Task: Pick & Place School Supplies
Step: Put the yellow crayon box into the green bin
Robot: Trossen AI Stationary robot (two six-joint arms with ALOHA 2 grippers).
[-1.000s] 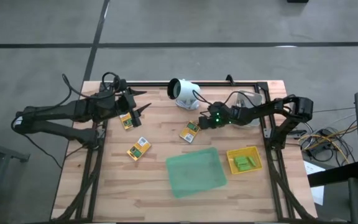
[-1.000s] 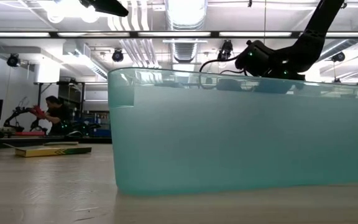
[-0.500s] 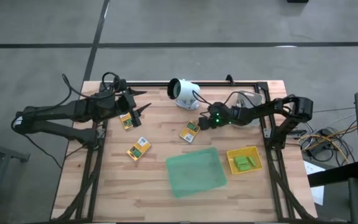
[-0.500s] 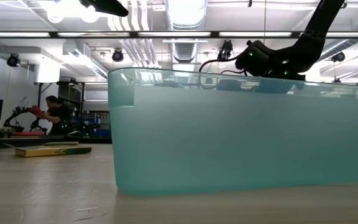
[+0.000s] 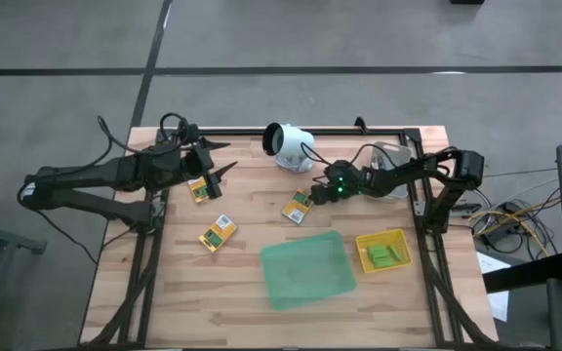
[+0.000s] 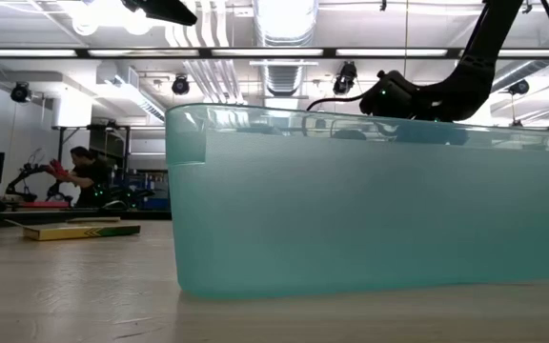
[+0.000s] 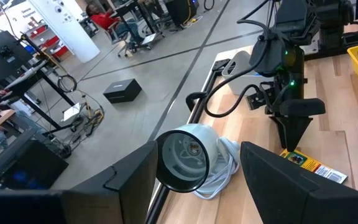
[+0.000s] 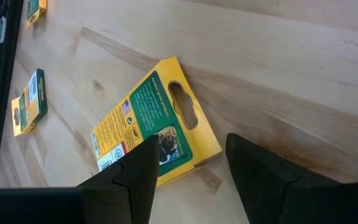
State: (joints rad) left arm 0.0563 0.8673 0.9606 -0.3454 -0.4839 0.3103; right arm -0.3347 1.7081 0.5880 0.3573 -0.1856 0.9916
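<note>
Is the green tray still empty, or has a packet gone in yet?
Empty: the high view shows nothing inside the green tray; all three packets lie on the table.

A: Packets? 
B: Three yellow-and-green packets, flat on the wood: one far left (image 5: 199, 189), one nearer front (image 5: 218, 233), one mid-table (image 5: 300, 206)
A: Blocks?
B: Light-green blocks (image 5: 382, 255) piled in the yellow tray

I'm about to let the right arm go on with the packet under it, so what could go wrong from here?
1. The packet lies flat on the table; the open right gripper hangs above one end, so closing might only push it along.
2. The white lamp and its cable sit close behind; a lift could snag them.
3. The left gripper waits open over another packet.
</note>
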